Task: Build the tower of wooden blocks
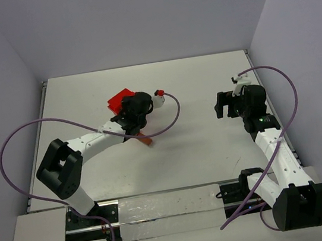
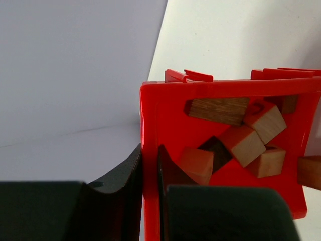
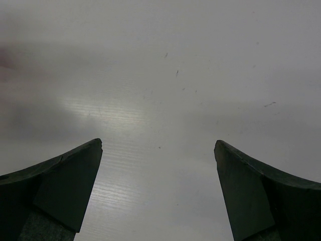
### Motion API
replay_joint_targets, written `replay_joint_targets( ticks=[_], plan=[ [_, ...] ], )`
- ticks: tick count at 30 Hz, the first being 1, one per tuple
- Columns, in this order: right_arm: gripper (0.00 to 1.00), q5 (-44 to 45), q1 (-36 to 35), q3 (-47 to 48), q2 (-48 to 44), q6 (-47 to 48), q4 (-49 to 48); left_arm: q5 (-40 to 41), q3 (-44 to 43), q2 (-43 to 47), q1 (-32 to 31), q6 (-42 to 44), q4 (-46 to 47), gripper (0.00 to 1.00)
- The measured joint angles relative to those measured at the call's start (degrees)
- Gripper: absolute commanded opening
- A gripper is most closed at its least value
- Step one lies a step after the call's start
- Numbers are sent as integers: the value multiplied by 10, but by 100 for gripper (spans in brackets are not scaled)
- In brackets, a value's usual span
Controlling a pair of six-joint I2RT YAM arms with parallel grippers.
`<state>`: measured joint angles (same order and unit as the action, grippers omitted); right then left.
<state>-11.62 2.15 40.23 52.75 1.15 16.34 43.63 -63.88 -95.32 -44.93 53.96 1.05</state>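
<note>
My left gripper (image 2: 150, 148) is shut on the left wall of the red plastic bin (image 2: 150, 115). Several wood blocks lie loose inside it: a brown bar (image 2: 218, 110), tan cubes (image 2: 244, 144) and a dark piece (image 2: 216, 150). In the top view the left gripper (image 1: 130, 111) holds the bin (image 1: 120, 100) at the back left of the table. One reddish-brown block (image 1: 145, 139) lies on the table beside the left forearm. My right gripper (image 1: 219, 105) is open and empty over bare table, as the right wrist view (image 3: 158, 145) also shows. No stacked tower is in view.
The white table (image 1: 213, 149) is walled on the back and both sides. A purple cable (image 1: 174, 109) loops from the left wrist over the table to the right of the bin. The arm bases stand on the near rail (image 1: 161, 204).
</note>
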Motion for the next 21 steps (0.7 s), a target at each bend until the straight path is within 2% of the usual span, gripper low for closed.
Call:
replay_joint_targets(
  ticks=[7,16,21],
  plan=[
    [100,2,0,0,0,0,0,34,17,-2,-26,45,58,0],
    [100,2,0,0,0,0,0,51,18,-2,-62,62,75,0],
    [100,2,1,0,0,0,0,55,59,-1,-83,100,131,0]
  ],
)
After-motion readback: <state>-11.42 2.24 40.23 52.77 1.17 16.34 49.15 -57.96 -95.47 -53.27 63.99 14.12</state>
